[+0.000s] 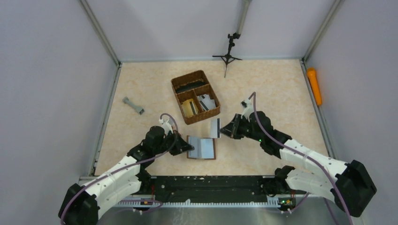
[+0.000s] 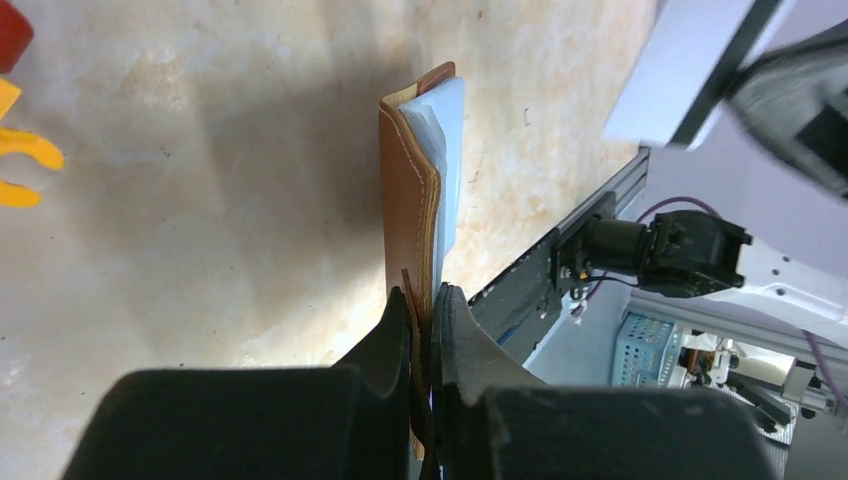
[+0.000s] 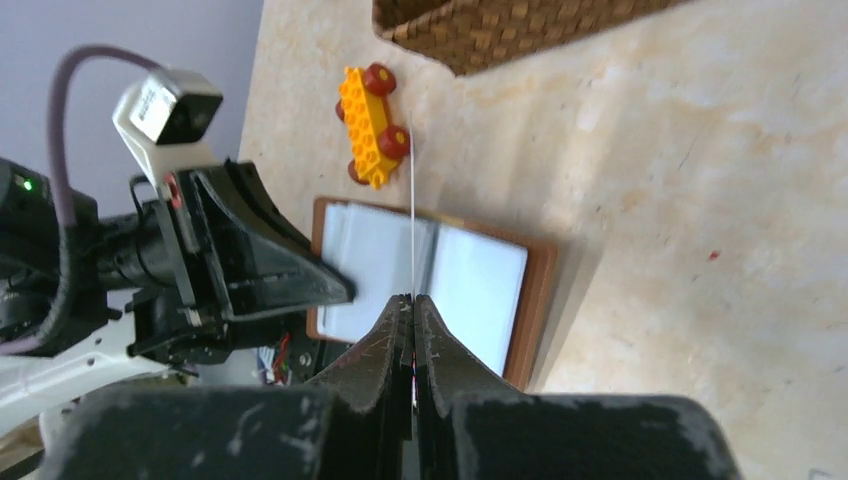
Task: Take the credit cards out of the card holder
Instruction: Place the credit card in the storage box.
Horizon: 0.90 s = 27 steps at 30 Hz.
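1. nearest the bases, the left gripper (image 2: 428, 335) was pinched shut on the left edge of the holder (image 1: 202, 148), which was held open above the table (image 1: 281, 93).
2. just beyond, the right gripper (image 3: 412, 312) was clamped shut on one card (image 1: 215, 128), held up near the holder's far right corner.
3. one card was judged to be out; whether others were left in the grey sleeves could not be told, and the held card was not yet set down.
4. a toy car (image 3: 372, 125) was seen beside the holder, a basket (image 1: 195, 96) farther on.
5. the table was pale and marbled, enclosed by grey walls (image 1: 47, 70); a tripod (image 1: 227, 52) was stood at the far edge.
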Each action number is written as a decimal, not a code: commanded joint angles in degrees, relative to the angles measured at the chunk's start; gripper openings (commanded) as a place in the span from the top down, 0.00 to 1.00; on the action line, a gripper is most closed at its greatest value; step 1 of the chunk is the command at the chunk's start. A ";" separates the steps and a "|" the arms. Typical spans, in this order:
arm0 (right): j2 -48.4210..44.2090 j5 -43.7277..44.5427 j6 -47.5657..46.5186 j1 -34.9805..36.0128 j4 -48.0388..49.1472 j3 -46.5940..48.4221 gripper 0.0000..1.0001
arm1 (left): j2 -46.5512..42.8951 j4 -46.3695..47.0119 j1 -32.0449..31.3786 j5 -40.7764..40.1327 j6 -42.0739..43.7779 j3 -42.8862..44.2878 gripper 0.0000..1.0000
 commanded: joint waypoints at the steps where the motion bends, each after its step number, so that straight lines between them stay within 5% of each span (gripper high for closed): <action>1: 5.37 -3.34 -8.83 -4.39 -7.34 10.71 1.00 | 2.22 1.03 0.16 1.89 2.82 2.35 1.00; 12: 26.75 0.91 -23.25 -8.26 -21.57 38.18 1.00 | 5.03 1.12 0.19 4.24 6.37 3.19 1.00; 27: 49.34 0.51 -27.58 -9.67 -25.55 58.20 1.00 | 7.84 8.12 0.19 9.13 8.09 2.21 0.99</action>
